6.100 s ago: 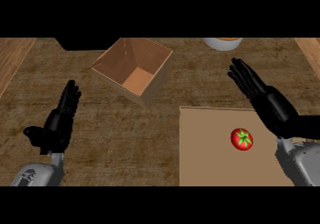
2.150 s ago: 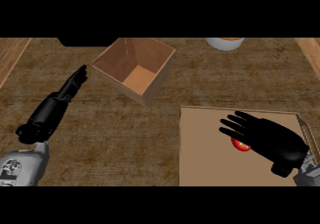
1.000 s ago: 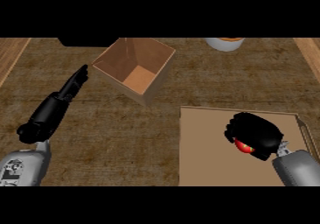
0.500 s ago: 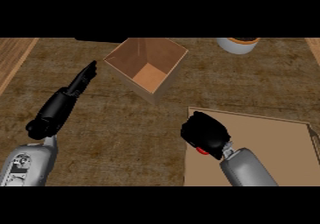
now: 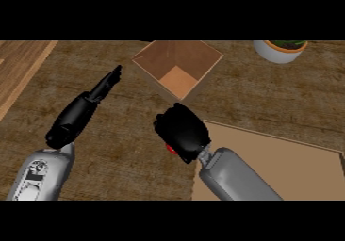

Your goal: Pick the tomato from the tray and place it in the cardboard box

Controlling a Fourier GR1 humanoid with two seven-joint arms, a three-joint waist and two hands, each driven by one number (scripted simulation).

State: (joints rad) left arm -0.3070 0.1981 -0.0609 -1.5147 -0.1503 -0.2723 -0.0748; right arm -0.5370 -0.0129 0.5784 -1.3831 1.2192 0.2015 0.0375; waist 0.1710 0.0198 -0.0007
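The right hand is curled around the tomato, only a red sliver showing beneath the fingers. It hangs over the worktop, just short of the open box, which lies directly beyond it. The left hand, fingers straight, rests left of the box. The tray lies to the right of the right hand.

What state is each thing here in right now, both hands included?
Tomato: held in the right hand, mostly hidden, only a red sliver showing.
Right hand: curled round the tomato, near the tray's left edge.
Left hand: open, fingers straight, holding nothing.
Box: open at the top, nothing visible inside.
Tray: flat on the counter, nothing visible on it.
Pot: upright at the top edge.
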